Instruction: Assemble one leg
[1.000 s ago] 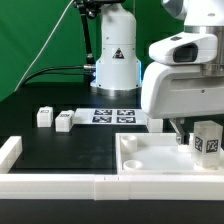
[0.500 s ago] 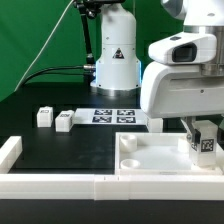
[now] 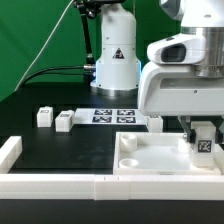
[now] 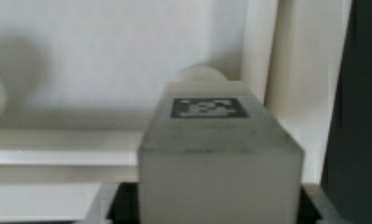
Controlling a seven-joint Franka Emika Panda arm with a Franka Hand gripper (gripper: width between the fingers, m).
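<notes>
My gripper (image 3: 204, 128) is shut on a leg (image 3: 205, 143), a small white block with a black-and-white tag facing the camera. It holds the leg upright over the corner of the big white square panel (image 3: 150, 158) at the exterior view's right. In the wrist view the leg (image 4: 218, 150) fills the middle between the dark fingers (image 4: 329, 205), above the panel (image 4: 94, 95) and a round corner feature (image 4: 201, 72). Whether the leg touches the panel I cannot tell. Two more legs (image 3: 43, 117) (image 3: 64, 121) lie on the black table at the left.
The marker board (image 3: 112, 116) lies behind the panel in front of the arm's white base (image 3: 115, 60). Another white block (image 3: 155, 122) shows partly behind the hand. A white rail (image 3: 55, 185) runs along the front, with a raised end (image 3: 9, 150) at the left.
My gripper has closed on the leg over the panel's corner. The leg now faces the camera more squarely.
</notes>
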